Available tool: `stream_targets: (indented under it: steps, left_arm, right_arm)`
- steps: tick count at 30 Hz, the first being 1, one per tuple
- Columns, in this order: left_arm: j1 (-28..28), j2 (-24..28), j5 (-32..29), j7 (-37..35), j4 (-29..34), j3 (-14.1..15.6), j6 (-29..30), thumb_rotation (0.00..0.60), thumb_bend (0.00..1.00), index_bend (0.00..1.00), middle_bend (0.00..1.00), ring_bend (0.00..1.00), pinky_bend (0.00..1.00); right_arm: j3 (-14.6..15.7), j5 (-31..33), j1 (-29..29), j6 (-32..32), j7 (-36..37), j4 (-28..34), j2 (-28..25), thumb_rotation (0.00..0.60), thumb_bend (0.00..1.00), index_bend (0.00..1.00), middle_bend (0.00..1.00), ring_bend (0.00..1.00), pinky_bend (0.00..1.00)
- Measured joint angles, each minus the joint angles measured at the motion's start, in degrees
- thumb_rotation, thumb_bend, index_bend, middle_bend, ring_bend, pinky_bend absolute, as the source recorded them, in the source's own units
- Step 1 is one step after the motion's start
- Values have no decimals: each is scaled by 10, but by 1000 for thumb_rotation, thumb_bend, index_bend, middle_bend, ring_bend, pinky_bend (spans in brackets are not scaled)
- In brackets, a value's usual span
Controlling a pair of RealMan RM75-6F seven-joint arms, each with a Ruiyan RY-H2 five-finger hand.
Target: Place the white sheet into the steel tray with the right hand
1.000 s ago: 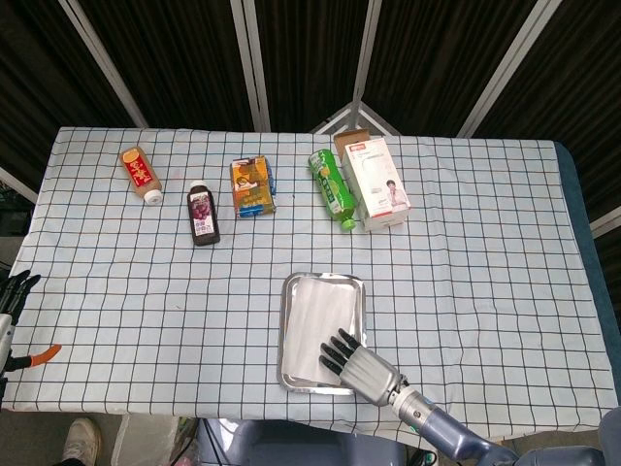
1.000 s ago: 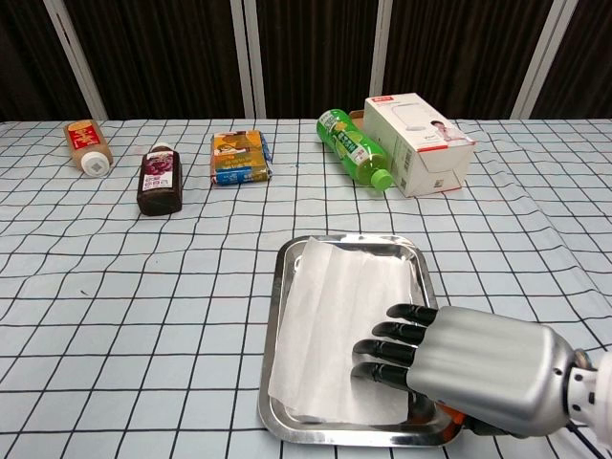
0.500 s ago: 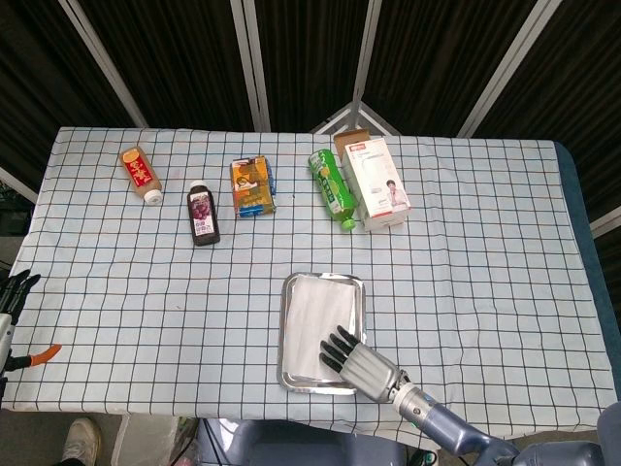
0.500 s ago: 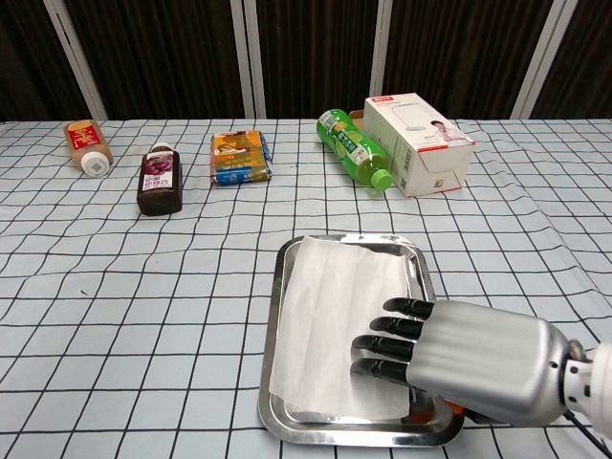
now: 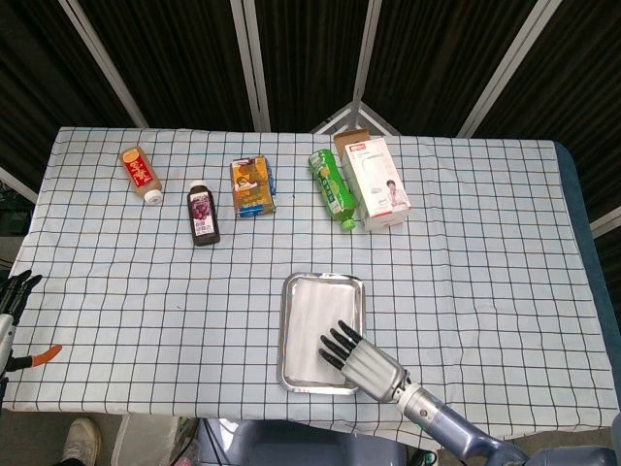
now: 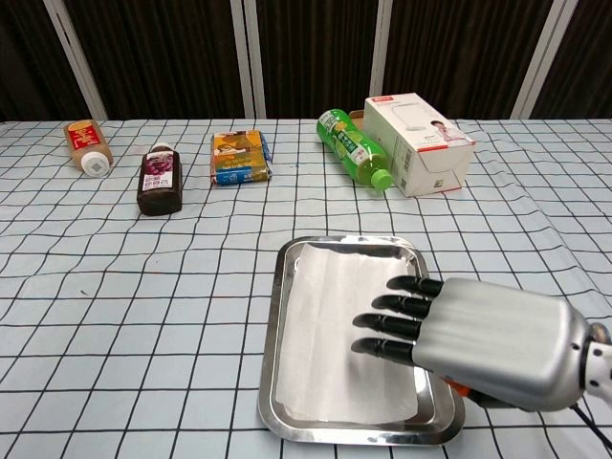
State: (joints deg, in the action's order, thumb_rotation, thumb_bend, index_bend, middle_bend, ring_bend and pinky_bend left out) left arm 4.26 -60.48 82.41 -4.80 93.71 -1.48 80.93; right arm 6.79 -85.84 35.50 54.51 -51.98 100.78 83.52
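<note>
Chest view, checked tablecloth (image 6: 143, 287), dark slatted backdrop (image 6: 316, 48)

We saw a shiny steel tray (image 6: 274, 382), a matt white paper sheet (image 6: 335, 335), a checked cloth (image 6: 143, 316), and a brushed-metal right hand (image 6: 478, 337).

The white sheet (image 6: 335, 339) lies flat inside the steel tray (image 6: 273, 378) — a shiny, shallow rectangle with rounded corners, near the table's front edge, about midway along it, its long sides running front to back.
</note>
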Motion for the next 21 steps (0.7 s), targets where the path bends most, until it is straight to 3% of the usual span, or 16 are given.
stream_targets:
  steps: [6, 17, 21]
  left_arm:
    - [-2, 0, 3, 0, 1, 1, 3, 600, 0, 0, 0, 0, 0]
    - [-2, 0, 9, 3, 0, 4, 6, 600, 0, 0, 0, 0, 0]
    - [-4, -2, 15, 6, 0, 6, 10, 600, 0, 0, 0, 0, 0]
  right_arm:
    - [-10, -19, -12, 42, 26, 36, -30, 600, 972, 23, 36, 0, 0]
    - [0, -66, -107, 216, 189, 41, -87, 600, 520, 0, 0, 0, 0]
    - [9, -67, -165, 292, 266, 28, -111, 600, 446, 0, 0, 0, 0]
